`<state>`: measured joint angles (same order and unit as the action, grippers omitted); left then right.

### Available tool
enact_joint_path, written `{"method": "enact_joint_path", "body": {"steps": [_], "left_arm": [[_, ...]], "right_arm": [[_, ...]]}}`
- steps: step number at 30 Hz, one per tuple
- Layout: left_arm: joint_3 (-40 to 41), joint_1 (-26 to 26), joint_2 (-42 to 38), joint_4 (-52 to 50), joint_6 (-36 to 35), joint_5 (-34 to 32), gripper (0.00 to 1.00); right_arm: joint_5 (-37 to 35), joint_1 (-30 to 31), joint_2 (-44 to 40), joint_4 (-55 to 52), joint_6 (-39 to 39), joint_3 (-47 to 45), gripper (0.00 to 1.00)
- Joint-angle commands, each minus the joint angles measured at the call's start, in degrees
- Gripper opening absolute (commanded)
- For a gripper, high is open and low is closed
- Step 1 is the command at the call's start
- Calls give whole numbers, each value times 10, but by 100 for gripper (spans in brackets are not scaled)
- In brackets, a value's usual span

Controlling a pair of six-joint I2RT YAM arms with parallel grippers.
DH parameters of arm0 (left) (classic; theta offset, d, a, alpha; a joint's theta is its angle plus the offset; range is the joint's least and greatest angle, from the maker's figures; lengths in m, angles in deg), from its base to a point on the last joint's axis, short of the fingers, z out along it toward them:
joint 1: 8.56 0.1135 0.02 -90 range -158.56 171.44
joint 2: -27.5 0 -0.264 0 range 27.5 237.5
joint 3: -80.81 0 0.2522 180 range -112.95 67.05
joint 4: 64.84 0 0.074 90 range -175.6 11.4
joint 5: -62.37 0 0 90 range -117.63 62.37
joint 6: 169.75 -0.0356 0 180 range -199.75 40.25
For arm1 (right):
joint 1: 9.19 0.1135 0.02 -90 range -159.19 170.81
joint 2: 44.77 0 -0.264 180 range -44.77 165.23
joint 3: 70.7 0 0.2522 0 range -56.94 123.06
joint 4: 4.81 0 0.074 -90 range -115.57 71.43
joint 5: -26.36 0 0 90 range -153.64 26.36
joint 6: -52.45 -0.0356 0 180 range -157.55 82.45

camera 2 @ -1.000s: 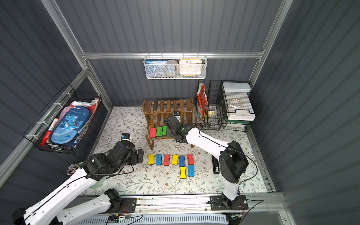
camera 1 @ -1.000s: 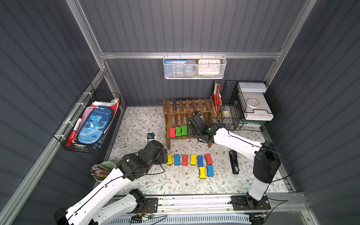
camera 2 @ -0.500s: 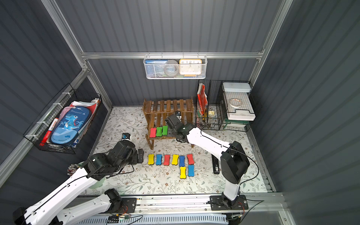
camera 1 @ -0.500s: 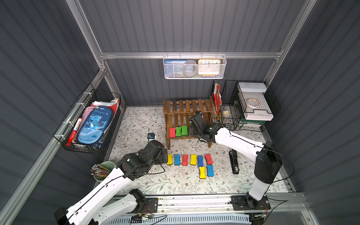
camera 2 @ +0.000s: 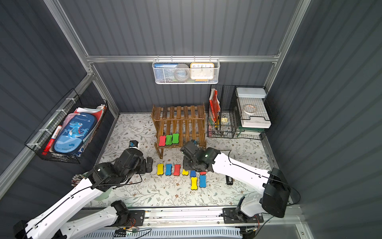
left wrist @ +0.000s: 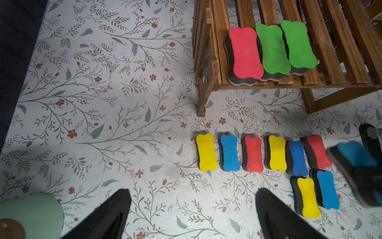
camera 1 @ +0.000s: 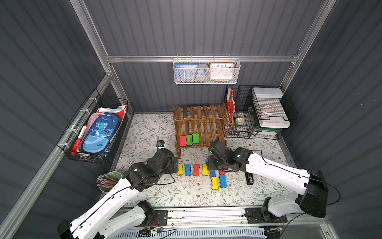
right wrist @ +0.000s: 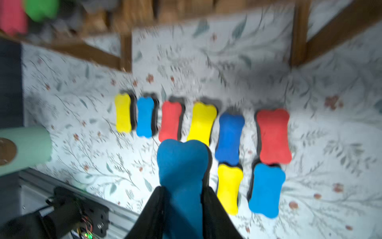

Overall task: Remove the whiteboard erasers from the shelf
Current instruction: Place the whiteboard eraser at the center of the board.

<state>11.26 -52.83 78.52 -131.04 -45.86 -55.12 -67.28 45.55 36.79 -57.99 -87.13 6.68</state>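
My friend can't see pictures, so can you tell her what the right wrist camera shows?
The right gripper pinches a blue eraser above a flowery mat. Eight more erasers, yellow, blue and red, lie on it near the legs of the wooden shelf.

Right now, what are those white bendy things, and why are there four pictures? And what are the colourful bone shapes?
The white things are two robot arms working on a flowery table. Two pictures look down from above and show almost the same view. The other two come from small cameras on each arm's wrist, so they show things up close.

The bone shapes are whiteboard erasers. Eight lie on the table in rows. Three more, a red eraser and two green erasers, sit side by side on the lower tier of the wooden shelf.

The right hand grips a blue eraser above the rows. The left hand is open and holds nothing.
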Motion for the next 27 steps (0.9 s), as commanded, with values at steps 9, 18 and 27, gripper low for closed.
{"method": "enact_joint_path", "body": {"steps": [9,18,27], "left_arm": [[-6,-2,1,4,-15,4,99],[-10,-2,1,-6,-12,3,99],[-10,-2,3,-7,-8,5,99]], "right_arm": [[69,63,84,33,-98,-57,32],[30,67,127,43,-84,-35,31],[20,50,161,35,-52,-13,32]]}}
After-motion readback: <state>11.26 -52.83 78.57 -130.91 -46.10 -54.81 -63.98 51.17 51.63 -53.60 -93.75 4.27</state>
